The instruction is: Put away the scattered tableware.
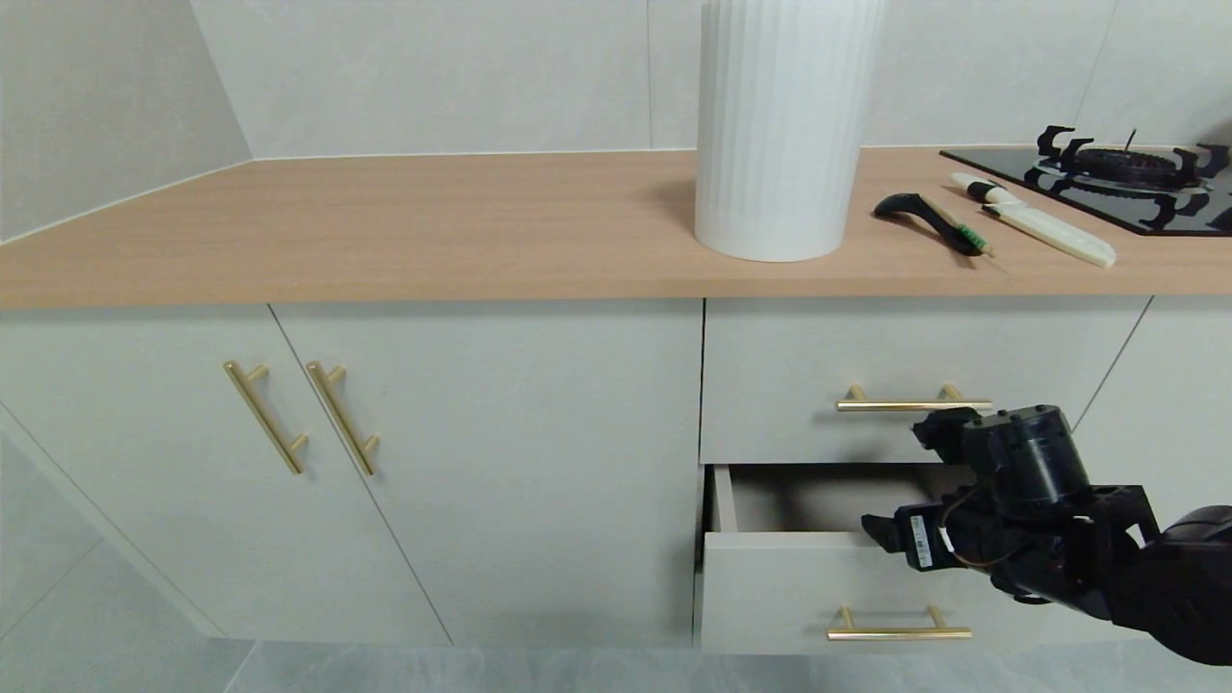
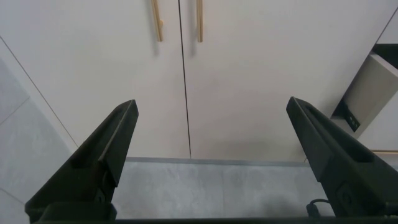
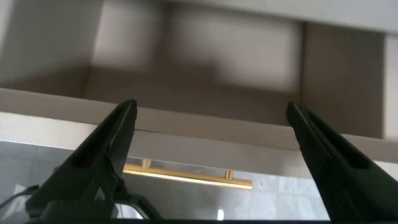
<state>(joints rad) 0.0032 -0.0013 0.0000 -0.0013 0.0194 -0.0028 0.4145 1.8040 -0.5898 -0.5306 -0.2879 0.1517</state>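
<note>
The right hand was positioned above the front panel of the pulled-out lower grey drawer, with its fingers set apart. The left hand faced the shut pale cabinet doors low near the floor, with its fingers likewise apart. Toward the right end of the wooden bench, a black-handled utensil with a green tip and a white knife with a black band lay close together but not touching. Both lay between the tall white ribbed cylinder and the black gas hob.
</note>
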